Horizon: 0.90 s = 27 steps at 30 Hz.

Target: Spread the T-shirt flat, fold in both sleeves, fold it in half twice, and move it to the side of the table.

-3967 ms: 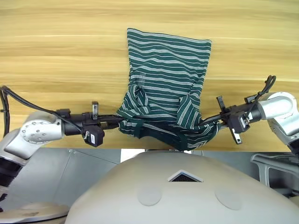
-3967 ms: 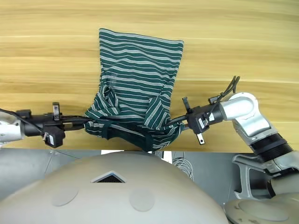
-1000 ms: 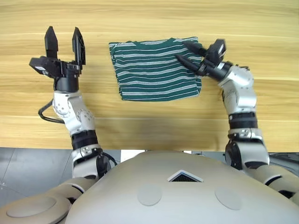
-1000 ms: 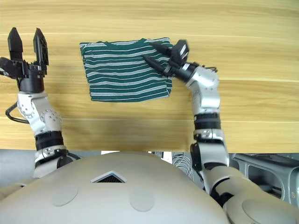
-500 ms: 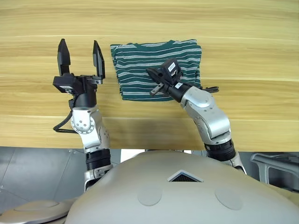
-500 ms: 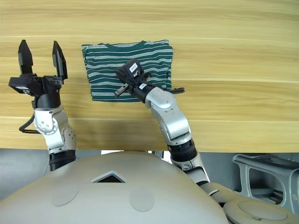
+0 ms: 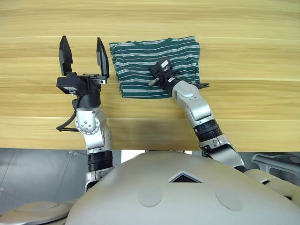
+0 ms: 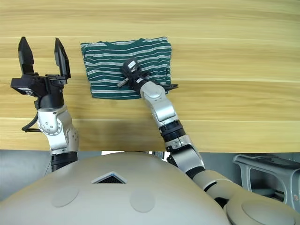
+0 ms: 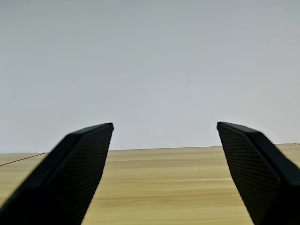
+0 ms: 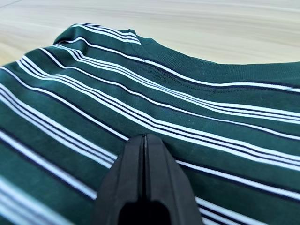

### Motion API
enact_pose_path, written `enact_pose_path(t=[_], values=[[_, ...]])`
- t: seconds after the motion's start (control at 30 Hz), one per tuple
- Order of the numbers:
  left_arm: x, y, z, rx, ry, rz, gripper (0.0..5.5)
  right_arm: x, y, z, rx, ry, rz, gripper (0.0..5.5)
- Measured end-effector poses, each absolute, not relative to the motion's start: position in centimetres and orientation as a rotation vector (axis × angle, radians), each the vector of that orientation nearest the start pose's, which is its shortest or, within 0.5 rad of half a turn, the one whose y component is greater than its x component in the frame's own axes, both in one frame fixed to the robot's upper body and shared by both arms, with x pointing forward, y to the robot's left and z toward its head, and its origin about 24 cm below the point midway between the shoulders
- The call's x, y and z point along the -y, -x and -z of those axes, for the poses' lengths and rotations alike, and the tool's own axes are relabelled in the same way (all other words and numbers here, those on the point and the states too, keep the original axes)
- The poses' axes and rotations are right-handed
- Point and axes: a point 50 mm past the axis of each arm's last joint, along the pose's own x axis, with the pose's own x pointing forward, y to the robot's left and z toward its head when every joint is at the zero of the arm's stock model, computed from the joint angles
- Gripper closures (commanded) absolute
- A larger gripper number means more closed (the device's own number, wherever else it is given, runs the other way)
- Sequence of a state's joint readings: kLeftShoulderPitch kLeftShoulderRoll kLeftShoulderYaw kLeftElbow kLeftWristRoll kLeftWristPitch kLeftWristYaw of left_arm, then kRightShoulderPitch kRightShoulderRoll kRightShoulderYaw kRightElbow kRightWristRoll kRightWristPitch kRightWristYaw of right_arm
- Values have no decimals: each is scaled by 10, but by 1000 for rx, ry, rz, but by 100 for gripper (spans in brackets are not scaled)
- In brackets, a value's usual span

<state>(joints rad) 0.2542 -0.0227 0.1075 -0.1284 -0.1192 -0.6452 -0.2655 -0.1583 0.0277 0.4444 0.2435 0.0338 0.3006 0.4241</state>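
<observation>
The green T-shirt (image 7: 140, 58) with white stripes lies folded into a small rectangle on the wooden table (image 7: 248, 103), its collar at the far edge. My right gripper (image 7: 160, 68) rests on top of the shirt near its middle; in the right wrist view its fingers (image 10: 144, 159) are shut together, pressing on the striped cloth (image 10: 225, 122) just short of the collar. My left gripper (image 7: 80, 44) stands raised and open to the left of the shirt, holding nothing, with its fingers (image 9: 79, 164) wide apart over bare wood.
Bare wood surrounds the shirt on every side, widest to the right and beyond it. The table's near edge (image 7: 262, 151) runs beneath both arms.
My right gripper has come from the shirt's right edge onto its middle and shut. My left gripper has let go of the shirt's left side, risen and opened. The shirt is now folded, no longer bunched between my grippers.
</observation>
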Motion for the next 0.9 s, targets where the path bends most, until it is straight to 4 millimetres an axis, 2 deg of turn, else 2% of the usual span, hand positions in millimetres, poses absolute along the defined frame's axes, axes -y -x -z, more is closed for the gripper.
enact_pose_path(t=[0.03, 0.1, 0.17, 0.23, 0.3, 0.37, 0.43, 0.5, 0.6, 0.63, 0.7, 0.77, 0.87, 0.9], values=[[-178, -186, -76, 539, -24, 48, 151, 12, -228, 5, -396, 57, -1014, 548], [-178, -187, -77, 539, -29, 53, 151, 24, -220, 6, -326, 172, -1269, 548], [-180, -187, -77, 540, -26, 48, 151, 54, -225, 5, -259, 277, -1453, 548], [-179, -187, -78, 541, -24, 51, 151, 101, -231, 3, -237, 314, -1607, 548], [-178, -187, -78, 542, -16, 60, 151, 138, -238, -3, -246, 371, -1665, 548], [-177, -188, -78, 546, -4, 64, 151, 159, -250, -10, -228, 472, -1659, 548], [-178, -188, -79, 548, -1, 68, 151, 162, -262, -26, -139, 502, -1656, 548], [-179, -189, -80, 553, -1, 72, 151, 152, -278, -63, 83, 407, -1609, 548], [-177, -189, -82, 561, 4, 79, 151, 138, -281, -113, 344, 206, -1534, 548], [-177, -189, -82, 563, 5, 79, 151, 137, -276, -120, 386, 175, -1493, 548], [-177, -188, -83, 568, 12, 80, 151, 136, -268, -110, 318, 219, -1387, 548], [-176, -187, -84, 571, 15, 82, 151, 134, -258, -75, 110, 313, -1218, 548], [-176, -186, -84, 571, 15, 81, 151, 125, -243, -38, -87, 406, -1015, 548], [-175, -186, -84, 573, 14, 82, 151, 121, -237, -31, -118, 408, -989, 548]])
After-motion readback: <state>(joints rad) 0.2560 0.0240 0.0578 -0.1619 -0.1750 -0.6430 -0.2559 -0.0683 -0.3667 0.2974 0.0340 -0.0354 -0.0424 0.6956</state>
